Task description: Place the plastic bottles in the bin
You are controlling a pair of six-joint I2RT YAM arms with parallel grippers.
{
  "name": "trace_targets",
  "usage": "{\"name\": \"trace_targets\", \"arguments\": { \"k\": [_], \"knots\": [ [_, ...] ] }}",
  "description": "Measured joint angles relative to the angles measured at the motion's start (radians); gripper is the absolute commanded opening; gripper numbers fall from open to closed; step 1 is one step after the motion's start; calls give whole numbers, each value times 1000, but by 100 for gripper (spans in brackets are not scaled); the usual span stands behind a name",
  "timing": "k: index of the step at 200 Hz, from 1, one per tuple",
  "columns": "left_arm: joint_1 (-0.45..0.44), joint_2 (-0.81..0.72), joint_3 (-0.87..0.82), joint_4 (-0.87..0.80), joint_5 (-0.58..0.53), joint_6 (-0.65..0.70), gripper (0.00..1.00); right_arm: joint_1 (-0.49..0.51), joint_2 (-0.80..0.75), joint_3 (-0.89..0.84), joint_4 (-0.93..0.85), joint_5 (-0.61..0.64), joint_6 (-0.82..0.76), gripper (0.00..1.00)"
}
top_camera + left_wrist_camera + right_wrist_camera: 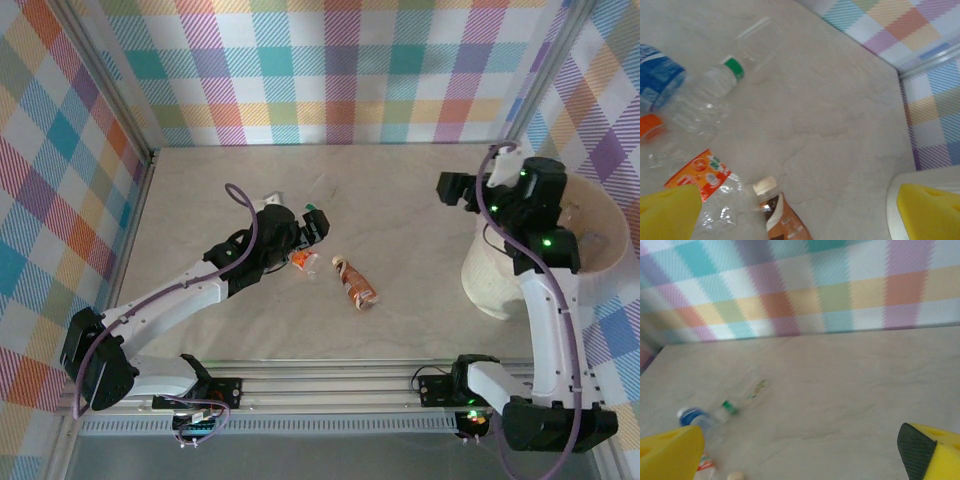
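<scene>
Reaching arm: the left arm (190, 290) stretches to the middle of the tabletop (420, 240). The left jaws stand wide and empty above the loose bottles, apparently to straddle one for a pickup.
Likely target: the brown-labelled bottle (785, 220), cream-capped and lying on its side, sits between the yellow fingers (670, 212) in the left wrist view. The crushed orange-labelled bottle (702, 175) lies just beside it.
Other bottles: a clear green-capped bottle (705, 95) and a blue-labelled bottle (657, 75) lie close together near the orange-labelled one. An orange cap (650, 125) shows beside them.
Right arm: the right arm (545, 300) rises in front of the bin. The right jaws are spread wide with nothing in them, facing the middle of the tabletop, a pose that suits going for another bottle.
Bin: the bin (490, 285) stands upright at the right edge of the tabletop, mouth up, so bottles can simply be dropped in.
Bin contents: the arm covers much of the pale inside. A clear shape by the right wall may be a bottle, but the count cannot be told.
Task standing: at least four bottles remain on the tabletop.
</scene>
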Motion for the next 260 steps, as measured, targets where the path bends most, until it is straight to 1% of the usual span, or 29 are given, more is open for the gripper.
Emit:
{"name": "trace_targets", "arguments": {
  "k": [34, 72, 103, 140, 163, 189, 219, 236, 260],
  "knots": [
    [5, -1, 0, -75, -70, -69, 100, 162, 42, -4, -3, 8, -7, 100],
    [6, -21, -1, -125, -122, -105, 100, 304, 85, -39, -10, 46, -11, 100],
    [8, -42, -10, -140, -150, -123, 100, 417, 162, -133, -5, 101, 23, 100],
    [8, -51, -29, -146, -166, -126, 100, 559, 279, -258, 26, 128, 88, 100],
    [8, -54, -45, -140, -165, -125, 100, 629, 360, -303, 70, 138, 134, 100],
    [8, -56, -65, -129, -162, -125, 100, 686, 467, -308, 116, 180, 164, 100],
    [8, -58, -67, -116, -156, -125, 100, 709, 576, -307, 155, 245, 197, 100],
    [8, -65, -68, -116, -154, -121, 100, 710, 612, -309, 166, 273, 211, 99],
    [8, -76, -68, -116, -138, -101, 100, 710, 620, -322, 182, 282, 221, 95]
  ]
}}
